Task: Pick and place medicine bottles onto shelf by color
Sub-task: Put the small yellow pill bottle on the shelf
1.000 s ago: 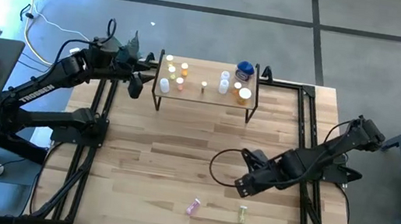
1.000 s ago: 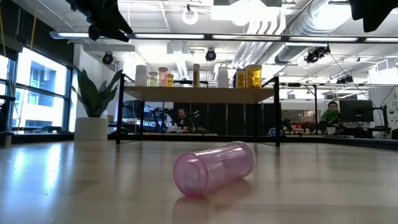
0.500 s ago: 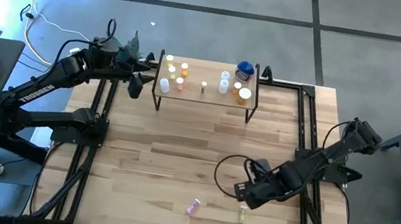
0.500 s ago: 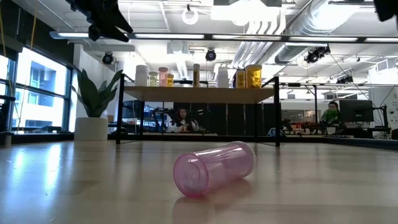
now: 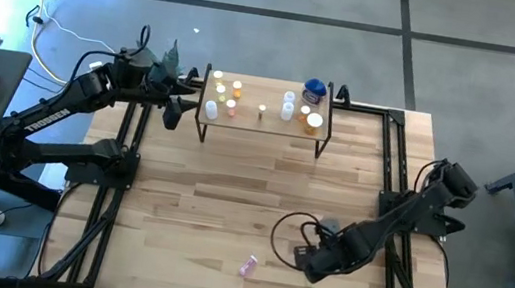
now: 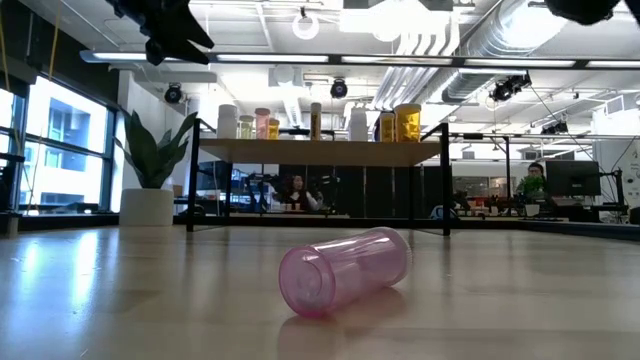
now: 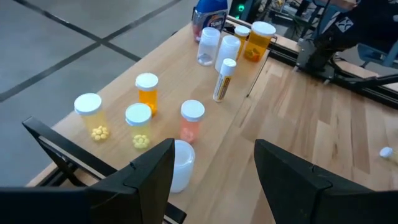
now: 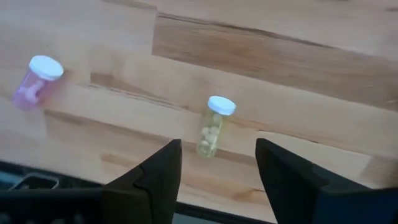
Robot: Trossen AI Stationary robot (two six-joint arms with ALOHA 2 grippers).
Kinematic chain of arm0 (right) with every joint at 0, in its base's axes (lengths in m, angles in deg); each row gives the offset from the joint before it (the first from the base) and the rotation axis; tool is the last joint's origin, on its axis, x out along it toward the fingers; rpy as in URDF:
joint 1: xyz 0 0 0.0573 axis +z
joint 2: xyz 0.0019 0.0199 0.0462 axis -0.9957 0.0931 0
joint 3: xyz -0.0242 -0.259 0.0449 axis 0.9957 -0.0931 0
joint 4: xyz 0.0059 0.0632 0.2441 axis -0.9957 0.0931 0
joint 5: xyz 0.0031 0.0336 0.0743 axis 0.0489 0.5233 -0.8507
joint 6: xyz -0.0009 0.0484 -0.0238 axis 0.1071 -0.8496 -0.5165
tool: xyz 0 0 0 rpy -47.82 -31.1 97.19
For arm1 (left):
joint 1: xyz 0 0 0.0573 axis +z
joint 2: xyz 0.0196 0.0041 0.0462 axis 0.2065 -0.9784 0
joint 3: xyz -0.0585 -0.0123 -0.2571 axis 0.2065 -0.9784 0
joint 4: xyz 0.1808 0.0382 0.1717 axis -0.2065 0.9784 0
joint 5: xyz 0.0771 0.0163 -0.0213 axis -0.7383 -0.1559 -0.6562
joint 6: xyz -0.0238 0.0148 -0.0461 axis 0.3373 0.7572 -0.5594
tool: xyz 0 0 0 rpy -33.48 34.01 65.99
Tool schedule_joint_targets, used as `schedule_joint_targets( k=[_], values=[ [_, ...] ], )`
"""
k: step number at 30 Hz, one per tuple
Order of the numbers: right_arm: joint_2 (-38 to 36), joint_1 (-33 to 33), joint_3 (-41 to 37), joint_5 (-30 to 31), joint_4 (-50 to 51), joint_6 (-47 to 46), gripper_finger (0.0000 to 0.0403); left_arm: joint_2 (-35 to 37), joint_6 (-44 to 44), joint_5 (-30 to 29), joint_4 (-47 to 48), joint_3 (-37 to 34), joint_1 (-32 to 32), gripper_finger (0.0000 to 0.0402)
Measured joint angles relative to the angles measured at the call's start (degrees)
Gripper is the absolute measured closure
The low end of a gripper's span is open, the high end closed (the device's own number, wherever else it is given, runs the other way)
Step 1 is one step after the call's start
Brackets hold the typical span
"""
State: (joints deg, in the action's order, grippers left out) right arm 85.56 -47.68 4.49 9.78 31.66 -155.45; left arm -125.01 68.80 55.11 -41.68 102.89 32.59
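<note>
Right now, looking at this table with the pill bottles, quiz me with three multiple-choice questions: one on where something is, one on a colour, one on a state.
1. Where is the right gripper?
A. over the shelf
B. above the yellow-green bottle on the tabletop
C. beside the plant

2. What colour is the clear plastic bottle lying nearest the low camera?
A. pink
B. blue
C. amber

3. How does the small yellow-green white-capped bottle sit?
A. upright on the small light-wood shelf
B. held in the left gripper
C. on its side on the wooden tabletop

Answers: 1 B, the right wrist view looks down on that bottle between open fingers. 2 A, the low view shows it pink. 3 C, it lies flat on the planks, untouched.
</note>
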Motion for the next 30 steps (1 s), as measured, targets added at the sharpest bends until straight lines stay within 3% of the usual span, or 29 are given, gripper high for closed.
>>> schedule_joint_targets(
  k=[19,30],
  values=[
    [13.45,1.14,0.02,-6.07,-7.36,-5.68,0.0206,0.0,0.55,-0.02,0.01,0.0,0.02,0.0192],
    [15.76,4.78,0.02,-3.31,-9.93,-13.53,0.0209,0.0,0.59,-0.04,0.0,0.0,0.02,0.0192]
  ],
)
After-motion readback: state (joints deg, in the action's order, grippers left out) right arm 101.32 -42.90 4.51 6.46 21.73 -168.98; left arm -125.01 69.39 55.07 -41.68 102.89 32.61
